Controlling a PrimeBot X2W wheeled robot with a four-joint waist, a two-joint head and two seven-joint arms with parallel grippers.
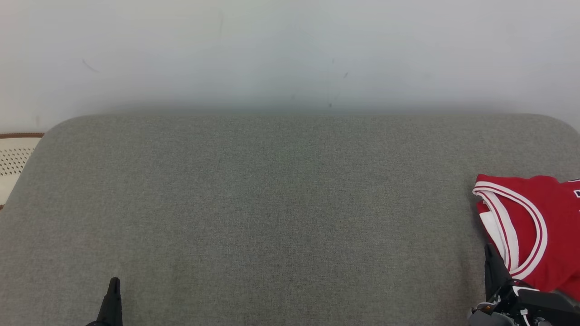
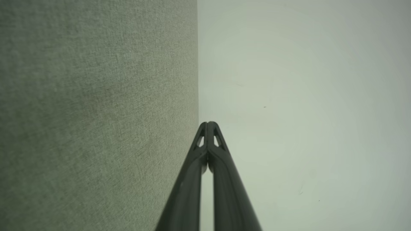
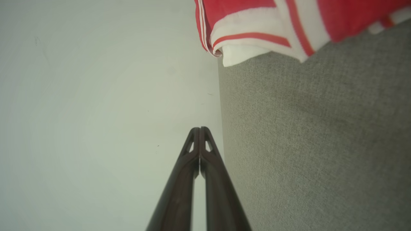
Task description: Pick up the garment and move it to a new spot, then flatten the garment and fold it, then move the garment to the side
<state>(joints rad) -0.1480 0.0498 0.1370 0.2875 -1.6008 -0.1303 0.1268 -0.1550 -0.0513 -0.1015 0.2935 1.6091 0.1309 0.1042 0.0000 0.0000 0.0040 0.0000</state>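
The left gripper (image 2: 208,123) and the right gripper (image 3: 199,128) are both fully closed and hold nothing. The red jersey garment with white trim (image 1: 539,226) lies just beside the right one, at the right side of the grey fabric surface (image 1: 272,203). A careless brush there could spoil its folds. Its right part is cut off, so the fold is hard to judge.
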